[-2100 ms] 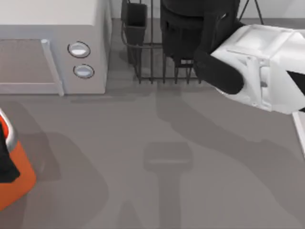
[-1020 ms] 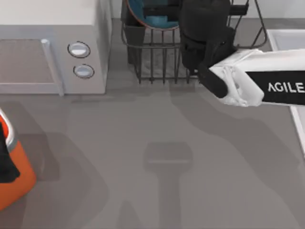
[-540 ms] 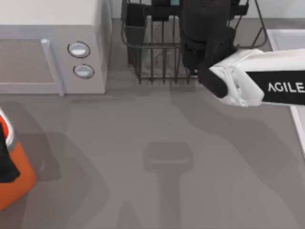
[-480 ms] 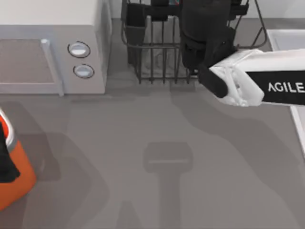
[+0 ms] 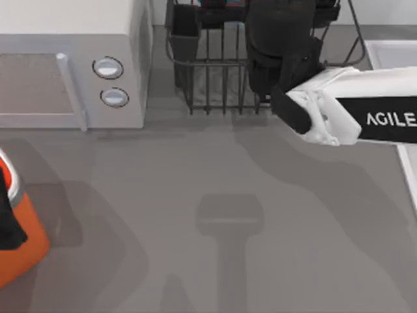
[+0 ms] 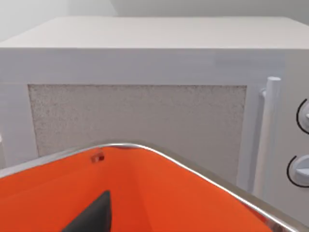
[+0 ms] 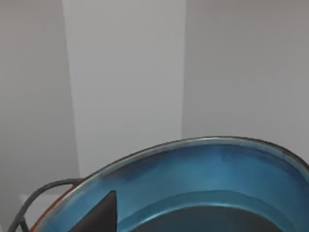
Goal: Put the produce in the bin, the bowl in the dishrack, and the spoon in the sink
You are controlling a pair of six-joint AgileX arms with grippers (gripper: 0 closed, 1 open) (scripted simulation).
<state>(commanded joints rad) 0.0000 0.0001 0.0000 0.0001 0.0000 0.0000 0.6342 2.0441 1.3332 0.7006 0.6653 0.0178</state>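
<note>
At the lower left edge of the top view stands the orange bin (image 5: 23, 244), and a dark part of the left arm lies over its rim; I cannot tell if the left gripper is open or closed. In the left wrist view the bin (image 6: 159, 193) lies directly before the white microwave (image 6: 145, 96). At the upper centre is the dishrack (image 5: 215, 72). The right arm (image 5: 352, 114) comes in from the right, its dark wrist above the rack. In the right wrist view the bowl (image 7: 203, 179) lies just below the right gripper; whether that gripper grasps it, I cannot tell. At the upper right edge is the sink (image 5: 391, 55).
</note>
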